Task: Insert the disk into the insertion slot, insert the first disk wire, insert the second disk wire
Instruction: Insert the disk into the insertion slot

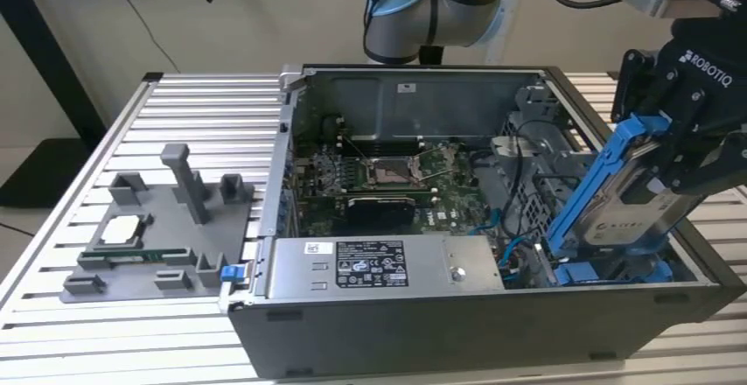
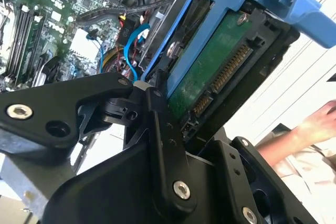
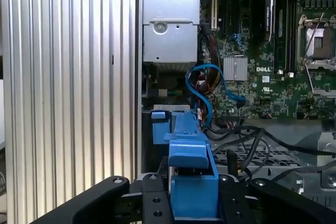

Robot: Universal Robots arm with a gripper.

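Gripper (image 1: 671, 166) is clamped on the disk (image 1: 631, 206), fingers on its two flat faces. Disk sits steeply tilted, blue carrier handle up, at the exterior view's right end of the open computer case (image 1: 467, 332). Lower end is down inside the case just beside the power-supply box (image 1: 386, 267), among blue cables (image 3: 202, 85) (can't tell how far it's seated). The second wrist view shows the disk's green board and connector facing the camera, and a person's hand (image 2: 315, 124) off to the side.

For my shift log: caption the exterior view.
Claw grips the disk, tilted, over the open computer case.
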